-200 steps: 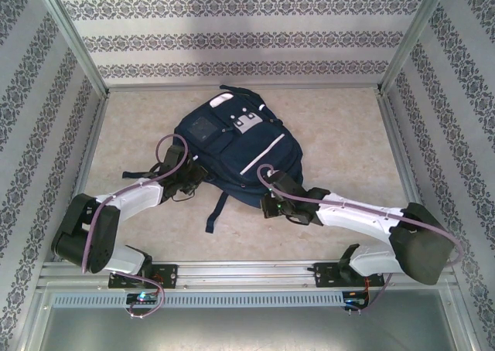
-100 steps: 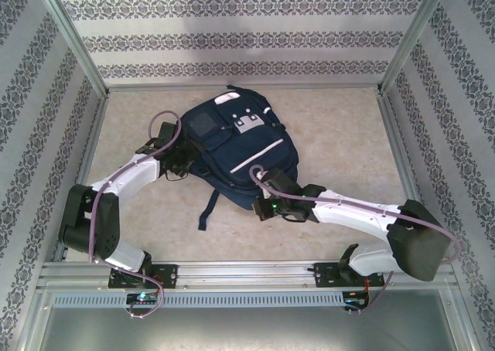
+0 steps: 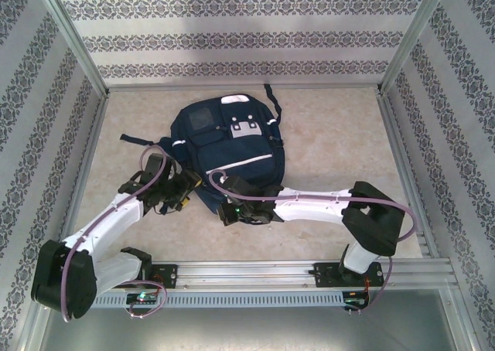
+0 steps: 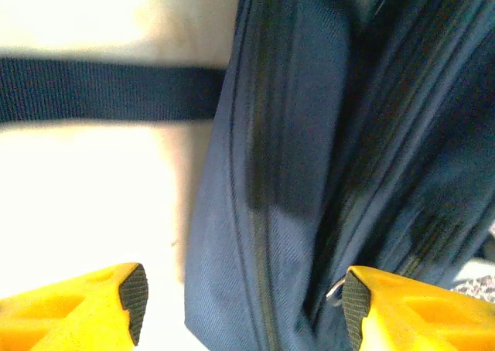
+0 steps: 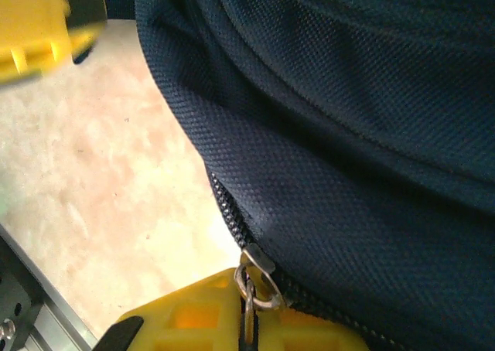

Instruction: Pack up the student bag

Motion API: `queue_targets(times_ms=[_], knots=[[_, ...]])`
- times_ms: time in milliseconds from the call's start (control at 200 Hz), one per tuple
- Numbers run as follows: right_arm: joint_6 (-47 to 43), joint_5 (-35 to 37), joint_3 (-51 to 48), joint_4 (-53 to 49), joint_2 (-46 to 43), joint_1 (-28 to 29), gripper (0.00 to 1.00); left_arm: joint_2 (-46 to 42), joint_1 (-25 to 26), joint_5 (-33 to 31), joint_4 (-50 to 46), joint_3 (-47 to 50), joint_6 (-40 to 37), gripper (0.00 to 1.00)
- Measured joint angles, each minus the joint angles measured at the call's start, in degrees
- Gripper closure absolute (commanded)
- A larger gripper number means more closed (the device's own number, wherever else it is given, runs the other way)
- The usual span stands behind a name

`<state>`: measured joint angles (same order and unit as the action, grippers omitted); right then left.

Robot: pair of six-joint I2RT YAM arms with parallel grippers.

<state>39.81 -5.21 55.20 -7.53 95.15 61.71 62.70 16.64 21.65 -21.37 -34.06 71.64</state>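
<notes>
Patterned panels [image 3: 232, 38] line the far, left and right edges of the beige tabletop [image 3: 340, 134]. An aluminium rail [image 3: 247, 271] lines its near edge.

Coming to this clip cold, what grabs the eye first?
The big navy student bag lies flat in the middle of the table. At its near edge, the right gripper is pinched shut on the metal zipper pull. The left gripper stands open, its yellow fingers straddling the bag's side.
</notes>
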Motion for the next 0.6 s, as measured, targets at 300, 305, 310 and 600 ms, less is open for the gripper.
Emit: queue_targets(times_ms=[300, 305, 310, 600], knots=[[1.0, 0.1, 0.2, 1.7, 1.8, 0.4, 1.0, 1.8, 2.9, 1.0, 5.8, 1.1, 3.0, 0.45], [1.0, 0.1, 0.2, 1.7, 1.8, 0.4, 1.0, 2.0, 3.0, 1.0, 5.9, 1.1, 3.2, 0.45], [1.0, 0.2, 0.2, 1.7, 1.9, 0.4, 1.0, 2.0, 3.1, 1.0, 6.0, 1.1, 3.3, 0.45], [1.2, 1.3, 0.2, 2.0, 1.9, 0.8, 1.0, 3.9, 5.1, 0.8, 10.3, 2.4, 5.0, 0.69]])
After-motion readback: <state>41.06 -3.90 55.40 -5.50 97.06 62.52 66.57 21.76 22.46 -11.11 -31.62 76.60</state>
